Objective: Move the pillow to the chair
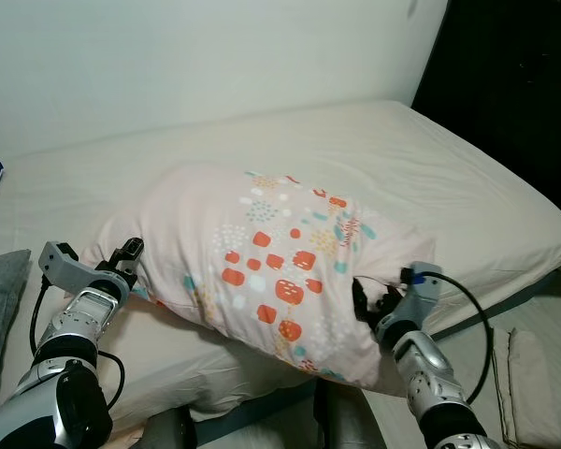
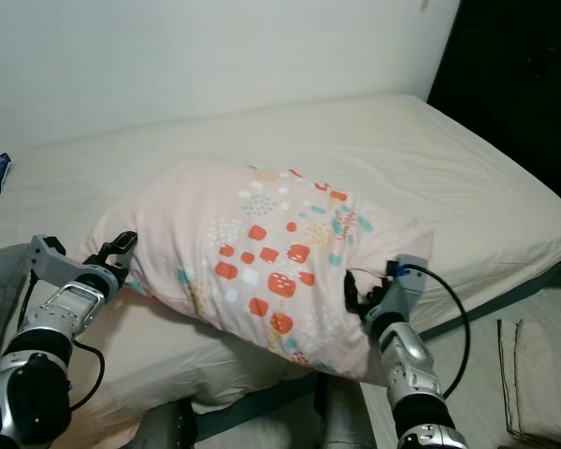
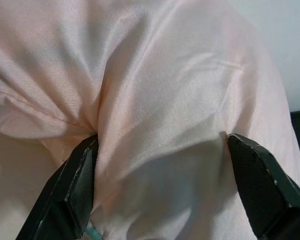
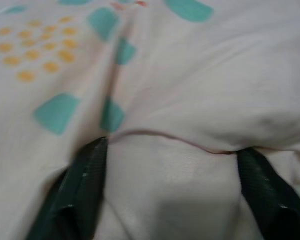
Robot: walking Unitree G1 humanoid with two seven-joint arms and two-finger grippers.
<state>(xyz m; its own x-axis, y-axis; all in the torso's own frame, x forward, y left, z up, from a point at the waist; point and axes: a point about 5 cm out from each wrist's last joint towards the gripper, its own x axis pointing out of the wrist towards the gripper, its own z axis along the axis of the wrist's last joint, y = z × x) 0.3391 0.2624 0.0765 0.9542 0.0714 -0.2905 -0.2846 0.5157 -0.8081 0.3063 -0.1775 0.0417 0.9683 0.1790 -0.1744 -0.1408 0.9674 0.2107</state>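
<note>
On the bed [image 1: 467, 178] I see the patterned pillow [image 1: 262, 262] between both arms: my left gripper [image 3: 160, 145] and right gripper [image 4: 170, 145] each stand wide, fingers pressed into its fabric.

My head views are evenly and softly lit and sharp; the bed [image 1: 449, 178] reads bright, the far right corner black. My right wrist view is blurred. My left gripper casts shade on the pillow between its fingers [image 3: 70, 190].
</note>
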